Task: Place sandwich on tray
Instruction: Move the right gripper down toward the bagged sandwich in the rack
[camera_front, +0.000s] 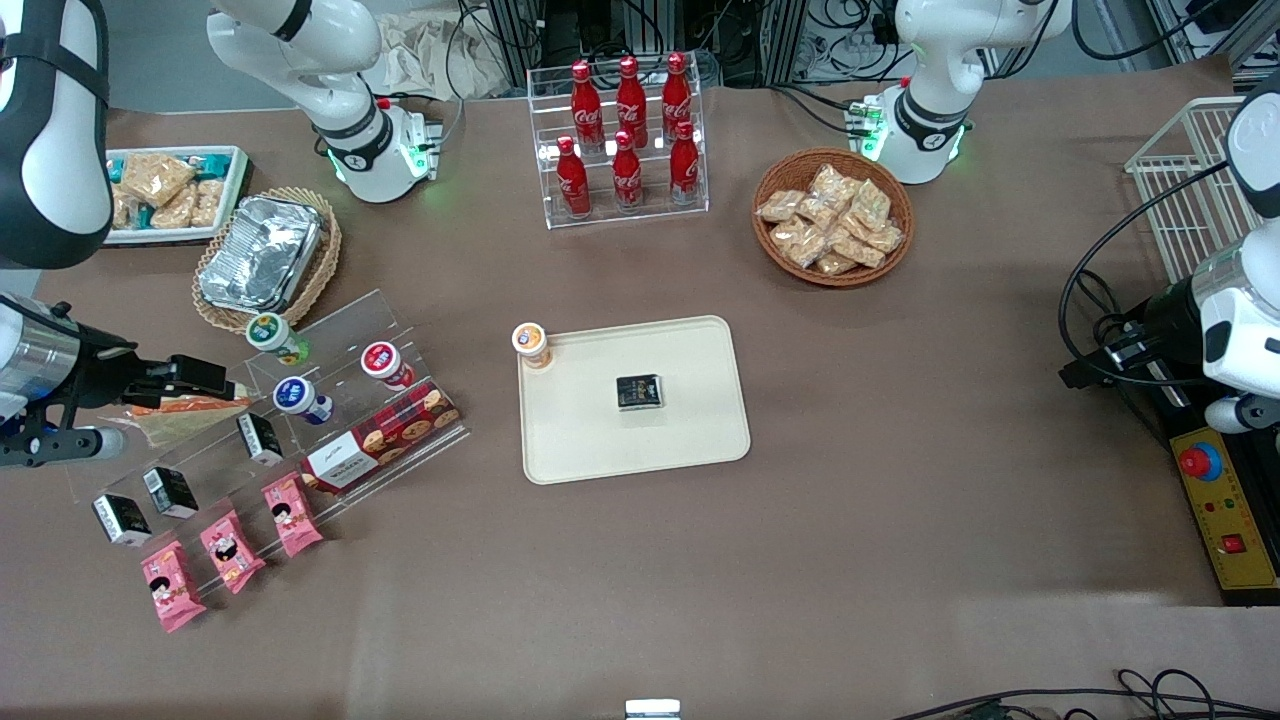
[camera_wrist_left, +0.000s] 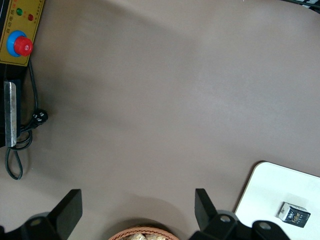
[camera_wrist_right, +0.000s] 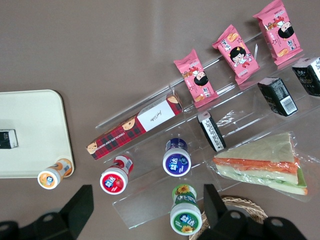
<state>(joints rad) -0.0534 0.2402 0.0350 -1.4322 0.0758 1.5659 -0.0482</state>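
right wrist view, wrapped triangular sandwich (camera_wrist_right: 263, 165), pale bread, orange and green layers, gripper (camera_wrist_right: 145, 207) spread wide above it

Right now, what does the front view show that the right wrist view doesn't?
Front only: the cola bottles, the snack basket and the foil container.

Right wrist only: the whole sandwich, lying on the clear rack, with the open pincer above the rack, apart from it.

Both: the tray, the orange-lidded cup and the pink packets.
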